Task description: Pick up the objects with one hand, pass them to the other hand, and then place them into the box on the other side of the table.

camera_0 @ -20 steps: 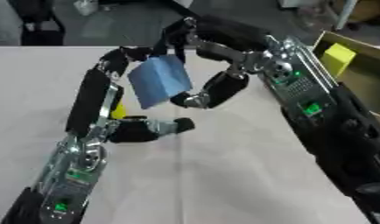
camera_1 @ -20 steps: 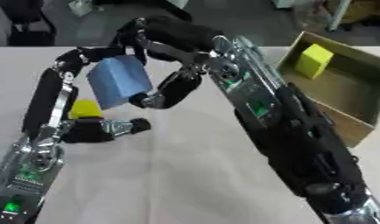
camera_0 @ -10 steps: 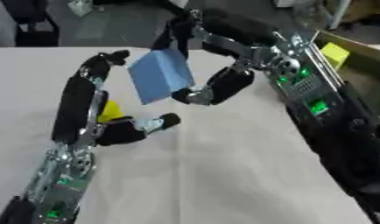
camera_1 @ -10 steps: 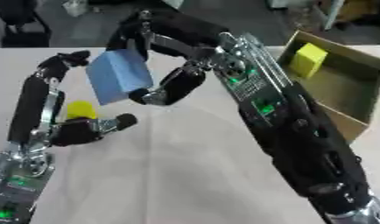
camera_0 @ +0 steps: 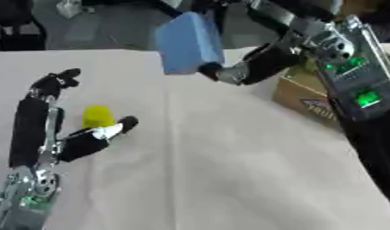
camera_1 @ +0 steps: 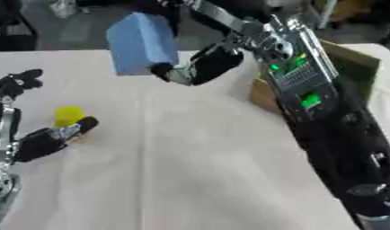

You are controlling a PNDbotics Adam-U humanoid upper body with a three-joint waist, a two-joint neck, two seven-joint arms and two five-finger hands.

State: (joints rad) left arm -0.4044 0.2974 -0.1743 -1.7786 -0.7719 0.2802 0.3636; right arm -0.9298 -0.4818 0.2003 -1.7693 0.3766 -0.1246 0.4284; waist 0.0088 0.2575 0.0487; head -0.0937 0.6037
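Our right hand (camera_0: pixel 249 69) now carries the blue block (camera_0: pixel 188 42) alone, thumb curled beneath it and the block raised above the table (camera_0: pixel 229 170), just left of the cardboard box (camera_0: pixel 304 96). A second ago our left hand (camera_0: pixel 68 130) was up at the block; it has since dropped away and is still moving, with fingers open around nothing, a small yellow object (camera_0: pixel 97 116) just beside it. We judge the handover done, leaving the drop into the box.
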